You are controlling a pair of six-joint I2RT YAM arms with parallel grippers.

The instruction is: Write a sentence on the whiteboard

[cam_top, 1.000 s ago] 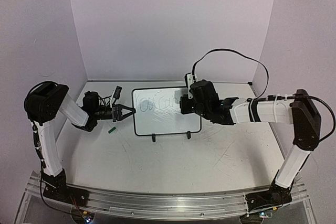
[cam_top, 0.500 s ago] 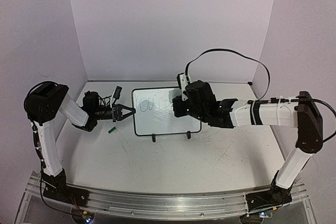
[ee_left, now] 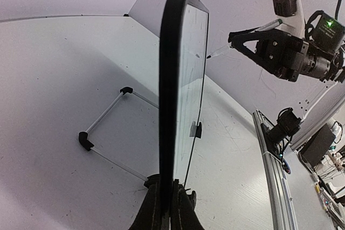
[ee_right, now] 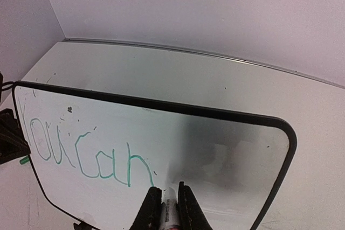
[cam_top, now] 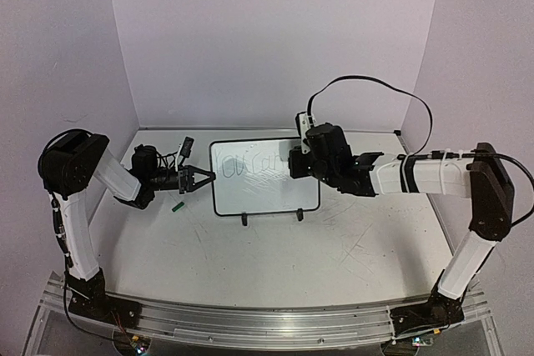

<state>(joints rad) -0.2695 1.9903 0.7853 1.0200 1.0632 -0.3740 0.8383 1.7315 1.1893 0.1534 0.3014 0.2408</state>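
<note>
1. Two words of the sentence, "You can", stand in green handwriting on the upper left part of the whiteboard. The rest of its face is unwritten.
2. That whiteboard stands at the back middle of the tabletop on two small black feet. A wire stand shows behind it in the left wrist view.
3. One marker points at the board just to the right of the final "n". In the left wrist view its tip sits at the board's face, but whether it touches cannot be told.
4. The right gripper is clenched around the marker's barrel, one finger on each side, and reaches in over the board's right half.
5. The left gripper is clamped on the board's left edge, its fingers pinching the black frame from both faces.
6. One small green piece lies on the tabletop near the left gripper, apart from the board.
</note>
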